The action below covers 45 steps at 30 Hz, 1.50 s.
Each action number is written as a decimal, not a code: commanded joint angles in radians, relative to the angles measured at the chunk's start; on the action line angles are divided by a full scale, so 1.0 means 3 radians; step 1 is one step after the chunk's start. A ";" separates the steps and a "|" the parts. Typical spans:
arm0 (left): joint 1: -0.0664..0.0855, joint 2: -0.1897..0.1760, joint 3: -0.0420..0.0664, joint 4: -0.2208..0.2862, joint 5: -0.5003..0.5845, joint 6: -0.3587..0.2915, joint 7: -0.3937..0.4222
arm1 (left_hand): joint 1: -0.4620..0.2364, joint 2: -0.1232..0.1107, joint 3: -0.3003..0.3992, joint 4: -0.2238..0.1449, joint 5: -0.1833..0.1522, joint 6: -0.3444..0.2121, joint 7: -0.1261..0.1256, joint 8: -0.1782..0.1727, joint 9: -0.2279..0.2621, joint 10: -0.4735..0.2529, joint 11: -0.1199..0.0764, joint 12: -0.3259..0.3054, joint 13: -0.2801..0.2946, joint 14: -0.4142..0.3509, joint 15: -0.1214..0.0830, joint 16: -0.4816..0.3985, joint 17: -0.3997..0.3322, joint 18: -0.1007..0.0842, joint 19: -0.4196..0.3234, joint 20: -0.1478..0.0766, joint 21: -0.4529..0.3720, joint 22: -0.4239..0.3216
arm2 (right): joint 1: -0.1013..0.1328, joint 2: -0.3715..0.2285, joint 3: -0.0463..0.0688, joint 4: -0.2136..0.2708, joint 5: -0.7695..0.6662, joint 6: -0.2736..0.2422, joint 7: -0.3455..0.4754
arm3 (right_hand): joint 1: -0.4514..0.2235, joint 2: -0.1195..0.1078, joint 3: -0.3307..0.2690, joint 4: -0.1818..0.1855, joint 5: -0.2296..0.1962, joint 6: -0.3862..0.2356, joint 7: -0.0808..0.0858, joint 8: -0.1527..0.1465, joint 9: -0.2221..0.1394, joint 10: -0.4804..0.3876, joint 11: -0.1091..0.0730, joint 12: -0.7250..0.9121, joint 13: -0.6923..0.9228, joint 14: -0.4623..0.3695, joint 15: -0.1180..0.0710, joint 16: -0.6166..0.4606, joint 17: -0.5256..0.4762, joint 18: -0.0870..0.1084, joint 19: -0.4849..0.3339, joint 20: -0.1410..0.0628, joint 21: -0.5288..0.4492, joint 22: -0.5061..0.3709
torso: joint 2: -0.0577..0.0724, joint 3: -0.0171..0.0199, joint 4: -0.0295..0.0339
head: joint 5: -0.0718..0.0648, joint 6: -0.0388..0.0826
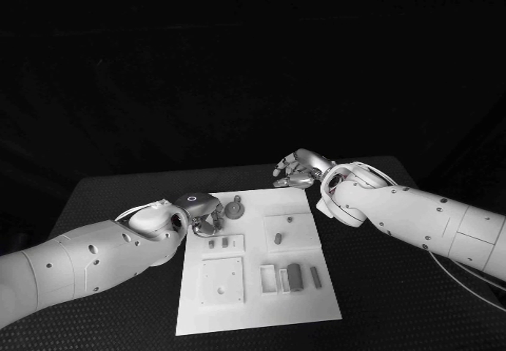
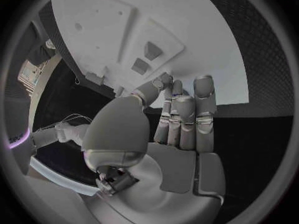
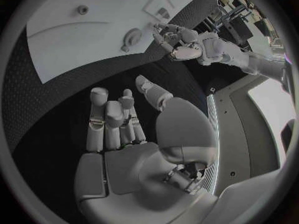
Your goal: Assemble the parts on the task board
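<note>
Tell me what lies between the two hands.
In the head view, the board's far edge, with an oval part near the left hand; the right hand hovers beyond.

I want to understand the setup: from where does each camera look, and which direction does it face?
Head view: on the robot's head, facing down at the task board; both arms show, left hand, right hand.
Left wrist view: behind the left hand, facing the board.
Right wrist view: behind the right hand, facing the board and the left hand.
All three share the board.
</note>
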State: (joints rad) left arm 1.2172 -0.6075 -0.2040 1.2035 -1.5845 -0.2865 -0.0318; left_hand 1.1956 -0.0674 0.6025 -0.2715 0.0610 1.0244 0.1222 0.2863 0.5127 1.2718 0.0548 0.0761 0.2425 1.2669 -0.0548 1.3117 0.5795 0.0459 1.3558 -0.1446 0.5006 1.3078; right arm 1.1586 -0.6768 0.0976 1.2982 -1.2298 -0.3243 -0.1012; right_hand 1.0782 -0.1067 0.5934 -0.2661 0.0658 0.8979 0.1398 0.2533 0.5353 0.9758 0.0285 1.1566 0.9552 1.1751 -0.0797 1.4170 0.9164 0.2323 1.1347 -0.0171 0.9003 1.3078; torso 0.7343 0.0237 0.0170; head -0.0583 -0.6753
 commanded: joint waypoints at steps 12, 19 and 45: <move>-0.0021 0.0058 -0.0030 -0.0026 -0.0049 0.0081 0.0023 | -0.0023 0.0005 0.0007 0.0015 -0.0001 0.0016 0.0000 0.0013 0.0000 0.0024 0.0006 -0.0015 0.0005 0.0015 -0.0006 -0.0011 -0.0005 0.0320 -0.0003 -0.0026 -0.0007 0.0062 | 0.0001 0.0007 0.0001 0.0000 -0.0004 0.0042 0.0024 | -0.0042 -0.0003 0.0002 0.0017 -0.0016 -0.0002 0.0019 -0.0017 0.0005 -0.0003 0.0016 0.0015 -0.0005 -0.0004 0.0015 -0.0017 -0.0005 0.0098 0.0021 -0.0006 -0.0017 0.0058 | 0.0001 -0.0003 -0.0001 | -0.0010 0.0001; -0.0024 0.0065 -0.0036 -0.0027 -0.0049 0.0116 0.0015 | -0.0021 0.0009 0.0008 0.0014 -0.0001 0.0025 -0.0004 0.0018 0.0002 0.0037 0.0003 -0.0011 0.0010 0.0015 -0.0009 -0.0010 -0.0006 0.0319 -0.0002 -0.0028 -0.0008 0.0063 | 0.0001 0.0005 0.0001 -0.0001 -0.0004 0.0043 0.0023 | -0.0043 -0.0003 0.0002 0.0017 -0.0016 -0.0003 0.0019 -0.0017 0.0005 -0.0003 0.0016 0.0016 -0.0005 -0.0004 0.0015 -0.0017 -0.0005 0.0098 0.0021 -0.0006 -0.0017 0.0058 | 0.0000 -0.0003 -0.0002 | -0.0013 -0.0003; -0.0028 0.0071 -0.0041 -0.0058 -0.0044 0.0133 0.0039 | -0.0024 -0.0002 0.0002 0.0006 -0.0001 0.0044 -0.0013 0.0031 0.0006 0.0063 -0.0007 -0.0003 0.0022 0.0011 -0.0019 -0.0007 -0.0009 0.0313 -0.0004 -0.0033 -0.0010 0.0065 | 0.0000 0.0000 0.0001 0.0002 -0.0003 0.0047 0.0025 | -0.0045 -0.0003 0.0002 0.0018 -0.0016 -0.0004 0.0019 -0.0017 0.0007 -0.0003 0.0016 0.0016 -0.0005 -0.0004 0.0015 -0.0017 -0.0005 0.0098 0.0022 -0.0006 -0.0018 0.0058 | -0.0001 0.0001 -0.0001 | -0.0016 -0.0006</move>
State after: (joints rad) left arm 1.2134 -0.5883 -0.2129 1.1894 -1.5939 -0.2801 -0.0277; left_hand 1.1904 -0.0728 0.6012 -0.2729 0.0607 1.0289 0.1191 0.2895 0.5157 1.2798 0.0482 0.0725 0.2500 1.2701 -0.0515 1.3116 0.5785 0.0431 1.3560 -0.1484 0.5006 1.3074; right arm 1.1586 -0.6773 0.0976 1.2977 -1.2292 -0.3207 -0.1009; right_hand 1.0742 -0.1107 0.5934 -0.2661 0.0658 0.8950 0.1383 0.2533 0.5358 0.9758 0.0285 1.1565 0.9553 1.1751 -0.0797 1.4170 0.9164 0.2323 1.1367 -0.0190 0.9003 1.3078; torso 0.7340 0.0232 0.0167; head -0.0642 -0.6772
